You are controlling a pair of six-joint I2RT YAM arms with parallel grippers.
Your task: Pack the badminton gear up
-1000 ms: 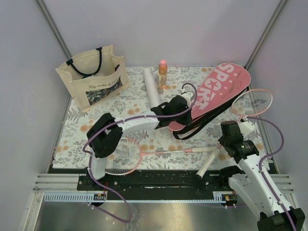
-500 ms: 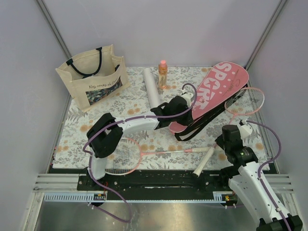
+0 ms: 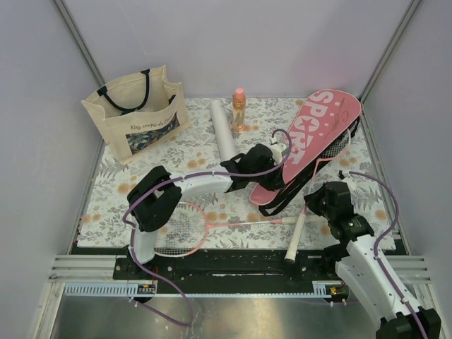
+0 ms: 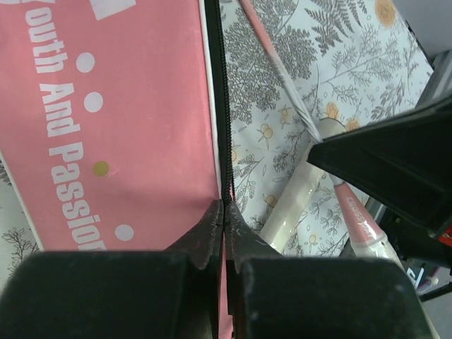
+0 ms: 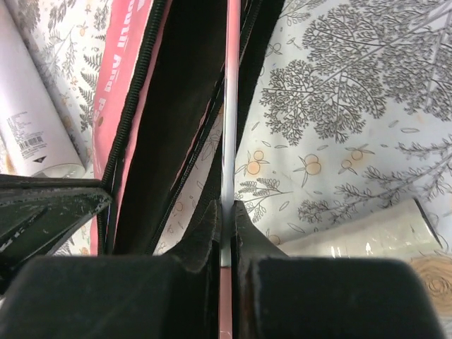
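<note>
two tight grips: left hand (image 4: 224,215) on cover (image 4: 127,127) edge, right hand (image 5: 227,215) on racket (image 5: 229,127) shaft, head only partly inside.

The back wall (image 3: 233,42) was plain and pale, a soft grey-purple. The left wall (image 3: 35,176) and the right wall (image 3: 424,106) were the same colour. A thin metal post ran up each back corner, the left post (image 3: 78,42) and the right post (image 3: 385,49). A white tablecloth (image 3: 113,191) showed grey leaves and little orange flowers. A black bar (image 3: 226,263) lay along its near edge, with a silver rail (image 3: 85,267) at its left end. Nearer still was a shiny metal sheet (image 3: 261,314). The light was soft and even.
</note>
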